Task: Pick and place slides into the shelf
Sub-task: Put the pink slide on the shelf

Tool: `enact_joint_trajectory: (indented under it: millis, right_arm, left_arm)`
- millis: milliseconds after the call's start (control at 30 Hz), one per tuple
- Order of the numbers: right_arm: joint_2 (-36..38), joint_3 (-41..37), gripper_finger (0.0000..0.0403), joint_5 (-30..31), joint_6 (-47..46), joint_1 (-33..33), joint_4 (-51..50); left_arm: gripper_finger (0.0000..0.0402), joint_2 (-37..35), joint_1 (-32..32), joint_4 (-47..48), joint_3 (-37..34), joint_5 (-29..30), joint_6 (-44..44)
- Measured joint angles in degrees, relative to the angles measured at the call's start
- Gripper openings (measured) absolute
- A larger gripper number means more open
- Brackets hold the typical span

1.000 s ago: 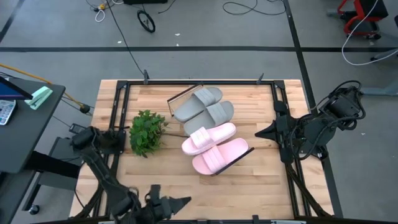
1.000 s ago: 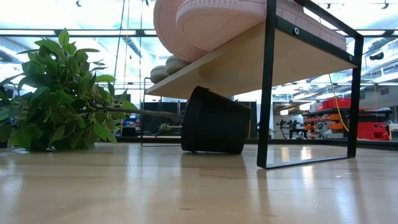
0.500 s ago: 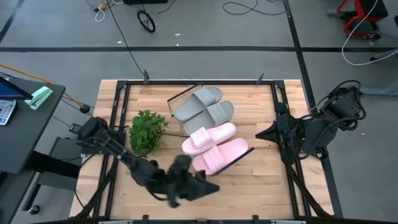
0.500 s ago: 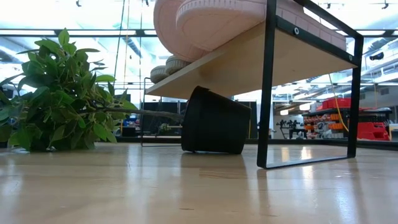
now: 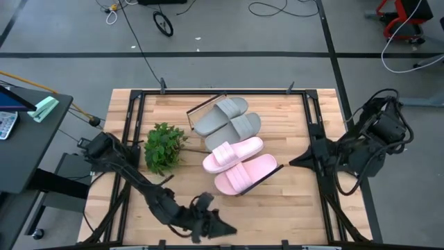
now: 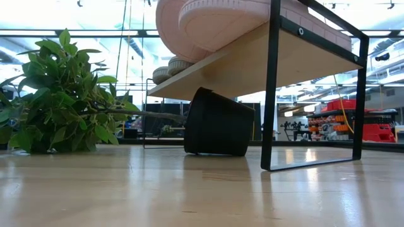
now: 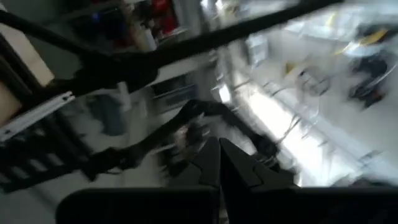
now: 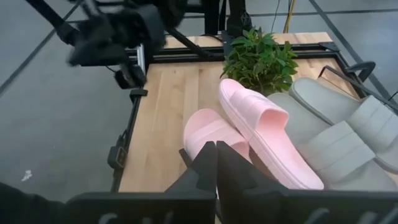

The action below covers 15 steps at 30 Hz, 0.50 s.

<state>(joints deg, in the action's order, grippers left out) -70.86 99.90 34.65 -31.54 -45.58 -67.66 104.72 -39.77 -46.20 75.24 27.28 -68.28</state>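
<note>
Both grippers, left [image 5: 225, 230], right [image 5: 294, 162], closed, empty.

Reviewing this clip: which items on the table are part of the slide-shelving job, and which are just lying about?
Part of the job:
- two grey slides, on the shelf
- two pink slides, on the shelf
- shelf, light wood with a dark metal frame

Just lying about:
- green plant, tipped over beside the shelf
- its black pot, lying on its side under the shelf board
</note>
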Motion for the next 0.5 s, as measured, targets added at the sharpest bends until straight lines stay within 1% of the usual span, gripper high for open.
enact_joint_trajectory:
  millis: [67, 133, 167, 200, 233, 267, 333, 400, 467, 500]
  right_arm:
    - [-0.41, 0.00, 0.0003, 0.00, -0.72, 0.00, 0.00]
    - [-0.85, 0.00, 0.0003, 0.00, -1.51, 0.02, -0.02]
    - [-1.07, 0.00, 0.0003, 0.00, -1.78, 0.02, 0.00]
    - [-1.28, 0.00, 0.0003, 0.02, -2.02, 0.03, -0.01]
    - [-1.48, 0.00, 0.0003, 0.01, -2.42, 0.04, -0.04]
    - [-1.60, 0.00, 0.0003, 0.01, -2.76, 0.04, -0.02]
    - [-2.05, 0.00, 0.0003, 0.03, -3.49, 0.04, -0.02]
    - [-2.48, 0.00, 0.0003, 0.48, -3.97, 0.09, 0.00]
    - [-2.88, 0.00, 0.0003, 1.36, -4.50, 0.09, 0.00]
    - [-3.03, 0.00, 0.0003, 1.73, -4.79, 0.09, 0.02]
  left_arm:
    - [0.0007, -0.55, -0.02, -11.10, -6.48, 0.96, -0.69]
    - [0.0005, -2.27, -0.42, -21.33, -12.40, 1.68, 1.42]
    - [0.0004, -3.61, -0.86, -25.73, -15.44, 3.39, 3.63]
    - [0.0004, -5.46, -1.82, -28.74, -18.87, 6.38, 5.94]
    - [0.0004, -7.53, -3.19, -30.16, -22.36, 9.56, 7.95]
    - [0.0005, -9.65, -4.68, -30.57, -25.90, 14.02, 8.77]
    - [0.0010, -13.73, -8.39, -30.38, -32.52, 25.23, 8.27]
    - [0.0014, -18.20, -12.89, -30.45, -38.01, 38.53, 5.55]
    - [0.0017, -21.09, -16.58, -30.86, -40.64, 49.65, 1.86]
    - [0.0018, -21.79, -17.82, -30.56, -41.13, 53.14, 0.65]
